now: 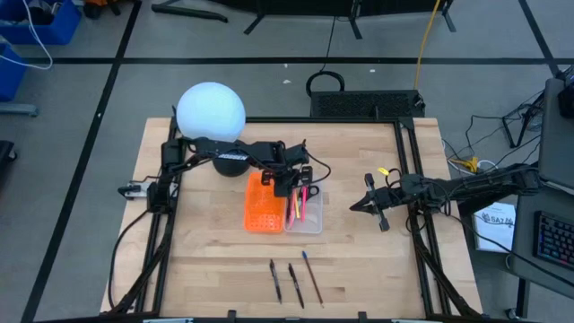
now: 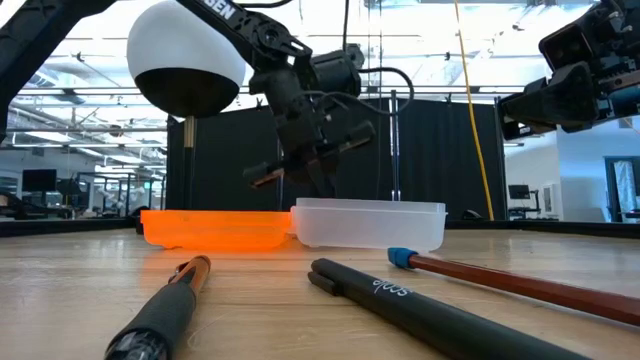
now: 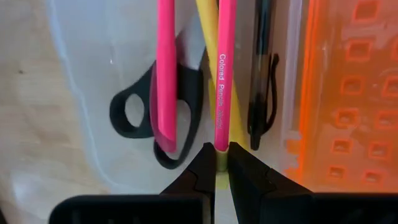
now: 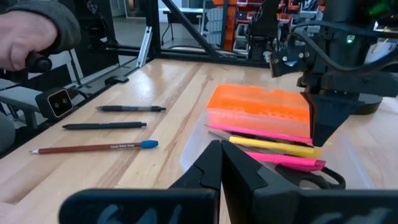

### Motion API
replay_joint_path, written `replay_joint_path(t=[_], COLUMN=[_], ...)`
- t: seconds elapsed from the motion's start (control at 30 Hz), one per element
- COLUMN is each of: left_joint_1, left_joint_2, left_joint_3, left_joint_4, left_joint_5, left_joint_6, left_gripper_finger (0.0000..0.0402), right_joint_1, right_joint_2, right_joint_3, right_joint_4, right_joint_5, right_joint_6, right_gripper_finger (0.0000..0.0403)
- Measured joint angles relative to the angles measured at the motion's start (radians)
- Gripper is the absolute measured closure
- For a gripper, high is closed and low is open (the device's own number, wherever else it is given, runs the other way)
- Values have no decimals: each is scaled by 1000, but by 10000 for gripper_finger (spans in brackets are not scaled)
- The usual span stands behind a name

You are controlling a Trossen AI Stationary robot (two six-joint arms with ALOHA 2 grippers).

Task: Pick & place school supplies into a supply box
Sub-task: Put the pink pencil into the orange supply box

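Observation:
The clear supply box [image 1: 313, 226] sits mid-table with an orange perforated piece [image 1: 263, 209] against its left side. Inside lie black-handled scissors [image 3: 152, 118], a pink pencil [image 3: 165, 68], a yellow pencil [image 3: 207, 37] and a black pen [image 3: 261, 74]. My left gripper [image 3: 216, 149] hangs over the box's far end [image 1: 299, 183], pointing steeply down, shut on another pink coloured pencil [image 3: 222, 93]. My right gripper [image 1: 356, 205] waits to the right of the box, shut [image 4: 221, 163] with nothing in it. My left gripper pinches the pink coloured pencil near its far end [image 3: 221, 142] between its two fingertips, coming from above and slanting down, fingers across the shaft. The pencil runs toward the table's near edge over the other supplies in the box; whether it rests on them I cannot tell.
Two dark pens [image 1: 274, 280] [image 1: 295, 285] and a brown pencil with a blue end [image 1: 311, 278] lie near the table's front edge. A white globe [image 1: 211, 111] stands at the back left. A person's hand [image 4: 28, 34] shows beyond the table in the right wrist view.

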Motion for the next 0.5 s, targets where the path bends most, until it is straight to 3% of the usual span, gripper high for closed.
replay_joint_path(t=[0.5], left_joint_1=[-6], left_joint_2=[24], left_joint_3=[0], left_joint_4=[6], left_joint_5=[-88], left_joint_6=[-104], left_gripper_finger=[360], right_joint_1=[0], right_joint_2=[13], right_joint_3=[0], right_joint_4=[0], right_joint_5=[0], right_joint_6=[28], right_gripper_finger=[403])
